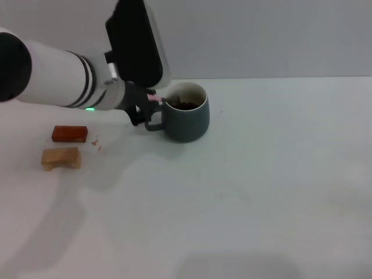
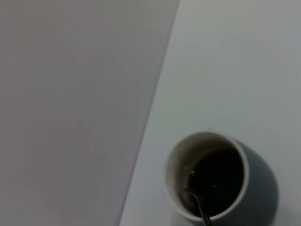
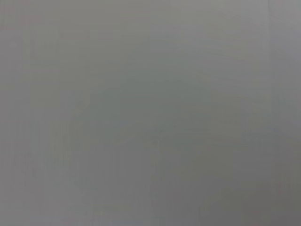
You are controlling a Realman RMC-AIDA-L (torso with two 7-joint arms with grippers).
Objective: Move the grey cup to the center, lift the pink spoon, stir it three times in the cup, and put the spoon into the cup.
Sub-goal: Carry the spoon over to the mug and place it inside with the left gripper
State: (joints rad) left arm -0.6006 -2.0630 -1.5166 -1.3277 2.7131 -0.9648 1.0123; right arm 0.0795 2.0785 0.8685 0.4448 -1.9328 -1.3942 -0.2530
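1. At the far left of the head view, 2 small blocks are seen on the white table (image 1: 261, 192): a red-brown block (image 1: 70, 133) lies behind a tan wooden block (image 1: 60, 157), the 2 just apart.
2. The left arm is stretched in from the left over the table, and the left gripper (image 1: 150, 103) is held just left of the cup, above its handle.
3. The pink handle of the spoon (image 1: 156, 99) is clamped between the dark fingers (image 1: 137, 104) of the left gripper; only a short pale pink part is seen at the fingertips.
4. The spoon is tilted down into the grey cup (image 1: 186, 113), with its metal end reaching over the rim into the dark liquid.
5. In the left wrist view, the spoon's grey metal neck and bowl (image 2: 195, 200) are seen inside the cup (image 2: 256, 179), against the cream inner wall beside the dark liquid.
6. The cup is set upright on the table, a little left of the middle and toward the back edge, with its loop handle turned toward the left gripper.
7. The right gripper is not seen in any view; only a plain grey surface is shown in the right wrist view.
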